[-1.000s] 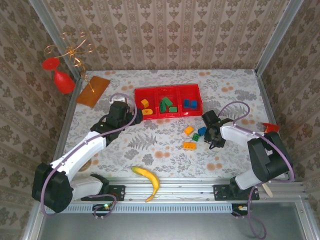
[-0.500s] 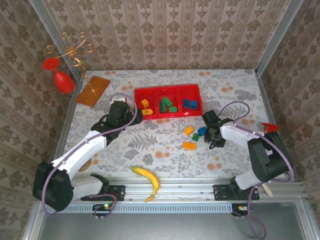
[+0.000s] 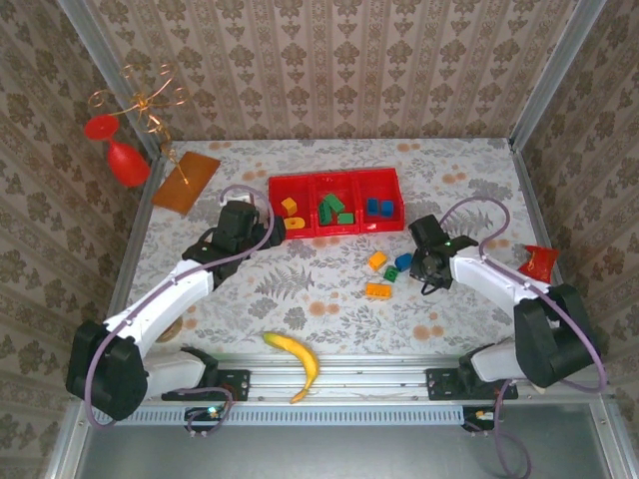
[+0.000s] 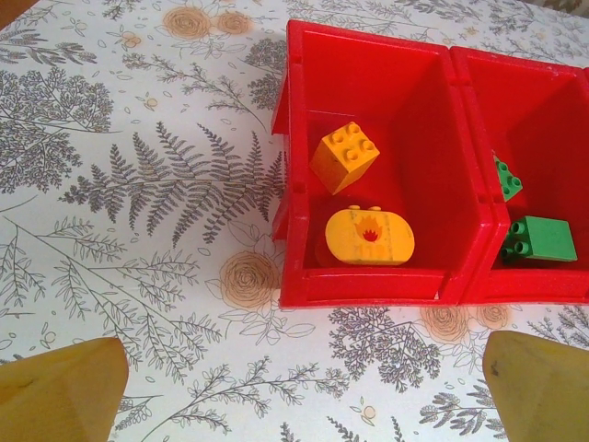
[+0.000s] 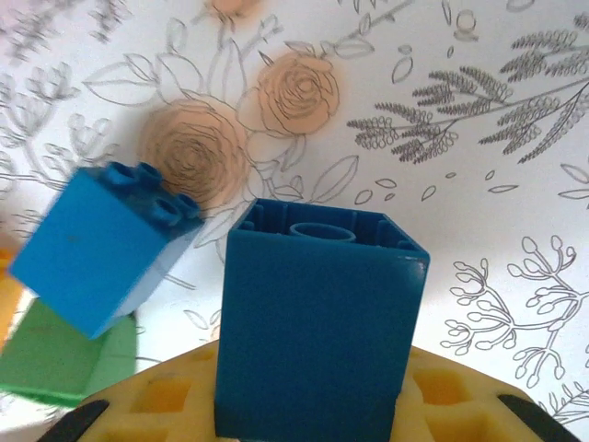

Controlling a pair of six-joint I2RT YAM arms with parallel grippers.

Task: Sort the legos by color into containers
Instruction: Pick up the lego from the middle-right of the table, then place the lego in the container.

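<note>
Four legos lie loose beside the red tray, whose compartments hold sorted orange, green and blue bricks. The right gripper clasps a dark blue brick short of the tray, and the left gripper gapes empty.

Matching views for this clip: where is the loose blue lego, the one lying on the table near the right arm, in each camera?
Top external: the loose blue lego lies right of centre, just left of the right claw.
Right wrist: left of centre, beside the darker blue lego the claw grips.
Left wrist: aimed at the red tray instead.
Shared landmark: the green lego right beside it.
</note>
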